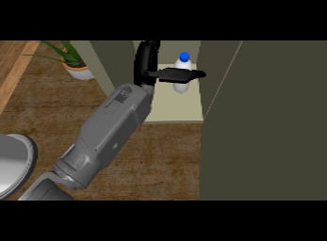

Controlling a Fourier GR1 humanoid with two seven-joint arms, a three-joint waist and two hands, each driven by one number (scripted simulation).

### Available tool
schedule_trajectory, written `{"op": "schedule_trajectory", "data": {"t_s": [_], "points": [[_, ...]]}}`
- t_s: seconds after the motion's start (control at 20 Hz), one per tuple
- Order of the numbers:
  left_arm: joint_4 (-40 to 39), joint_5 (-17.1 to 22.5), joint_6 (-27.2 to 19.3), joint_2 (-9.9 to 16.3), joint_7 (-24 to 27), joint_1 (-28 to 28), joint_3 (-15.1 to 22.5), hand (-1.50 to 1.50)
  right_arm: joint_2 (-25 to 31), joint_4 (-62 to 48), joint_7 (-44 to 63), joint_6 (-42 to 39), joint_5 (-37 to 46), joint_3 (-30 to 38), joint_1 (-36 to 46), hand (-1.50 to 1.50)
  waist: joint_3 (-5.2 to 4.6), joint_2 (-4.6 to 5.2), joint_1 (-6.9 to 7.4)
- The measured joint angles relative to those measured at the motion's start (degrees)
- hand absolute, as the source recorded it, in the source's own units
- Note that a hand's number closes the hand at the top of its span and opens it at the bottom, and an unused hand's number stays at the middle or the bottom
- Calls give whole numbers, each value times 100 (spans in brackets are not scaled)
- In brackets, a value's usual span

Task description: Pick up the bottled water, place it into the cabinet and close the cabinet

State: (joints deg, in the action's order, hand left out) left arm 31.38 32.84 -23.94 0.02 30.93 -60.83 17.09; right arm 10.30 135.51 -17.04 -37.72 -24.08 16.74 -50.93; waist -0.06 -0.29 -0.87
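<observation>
Bottle: the bottled water, blue cap up, stands upright on the pale shelf inside the cabinet, its long axis vertical.
Hand: the arm comes up from the lower left, so I read it as the left hand; only its black thumb reaches across the bottle's middle, so it is not gripping the bottle.
Other hand: the right hand is nowhere to be seen.
Key relation: the bottle sits at the fingertips, on the side away from the forearm, deep between the cabinet walls; the way out is back along the arm.
Door: the big dark panel at right looks like the open cabinet door, just beside the shelf.
Stage: placing looks done and the bottle is released; closing is not yet done.
Also here: a potted plant at upper left, well apart.
</observation>
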Motion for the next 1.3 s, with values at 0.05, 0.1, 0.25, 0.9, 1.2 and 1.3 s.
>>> {"op": "schedule_trajectory", "data": {"t_s": [0.05, 0.1, 0.25, 0.9, 1.2, 1.3], "points": [[224, 37, -40, 0, -82, 127, 104, -150, -31, 6, 49, 29, 1, -85, 11, -150, 0, -7, 26], [452, 56, -79, -1, -123, 291, 218, -150, -73, 7, 100, 94, 5, -160, 69, -150, 0, -12, 54], [1116, 36, -135, 19, -330, 713, 434, -150, -68, 11, 126, 117, -1, -143, 83, -150, 0, -23, 106], [4272, -236, -599, 313, -847, 3058, 1545, -150, -214, 60, 298, 257, 52, -594, 168, -150, -1, -21, 165], [5463, -366, -673, 739, -938, 4133, 1893, -150, 119, 72, 464, -117, 108, -932, 98, 150, -3, -16, 171], [5763, -398, -704, 860, -964, 4394, 1958, -150, 231, 80, 539, -256, 137, -1137, 118, 150, -4, -14, 172]]}}
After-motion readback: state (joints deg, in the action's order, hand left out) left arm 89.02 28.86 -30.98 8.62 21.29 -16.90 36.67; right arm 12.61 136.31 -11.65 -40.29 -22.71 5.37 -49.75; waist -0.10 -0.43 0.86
